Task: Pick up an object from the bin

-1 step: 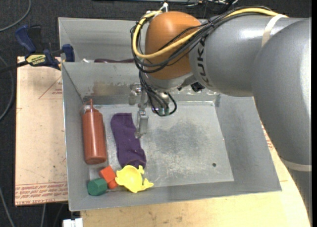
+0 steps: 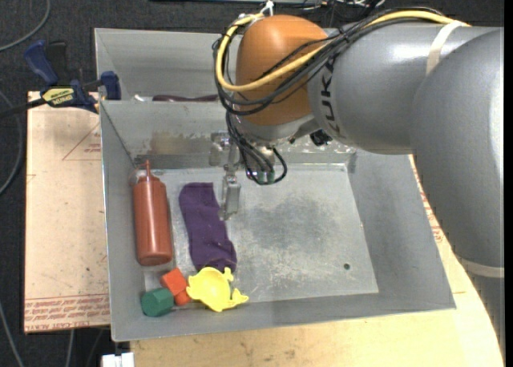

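Approach stage. The gripper [image 2: 229, 195] at frame centre hangs at the upper end of the purple cloth [image 2: 207, 233], left of centre. Whether it is spread or closed cannot be told. Next, probably: lower and pinch the cloth.

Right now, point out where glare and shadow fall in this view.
Camera view: a pale highlight on top of the orange wrist cover, a faint sheen along the red bottle, dull mottled glare on the bin floor right of the purple cloth; shade lies under the arm around the gripper.
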